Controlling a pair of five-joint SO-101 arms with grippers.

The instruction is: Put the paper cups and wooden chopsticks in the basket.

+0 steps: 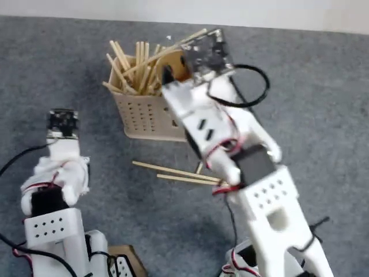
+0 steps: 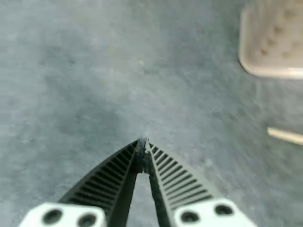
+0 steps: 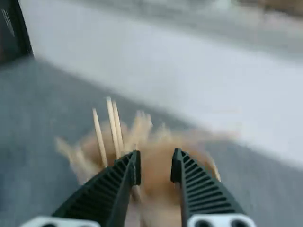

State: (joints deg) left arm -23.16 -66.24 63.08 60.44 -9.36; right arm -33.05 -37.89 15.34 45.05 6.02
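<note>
1. High view — a beige perforated plastic basket stands toward the far side of the grey felt-like table cover. A bundle of pale wooden chopsticks stands fanned out inside it. Beside them in the basket is a tan-brown paper cup. Two loose chopsticks lie flat and nearly parallel on the cover, just in front of the basket. The white right arm stretches above them, with its wrist over the basket. The white left arm sits well apart from the basket, over bare cover.
2. Left wrist view — the left gripper is clenched. Its black ribbed fingers meet at the tips with nothing between them, above the cover. A corner of the basket and the end of one loose chopstick lie farther off.
3. Right wrist view — the right gripper is released, with a clear gap between its jaws and nothing pinched. Just beyond the tips, a few chopsticks stick up from a blurred tan mass.
</note>
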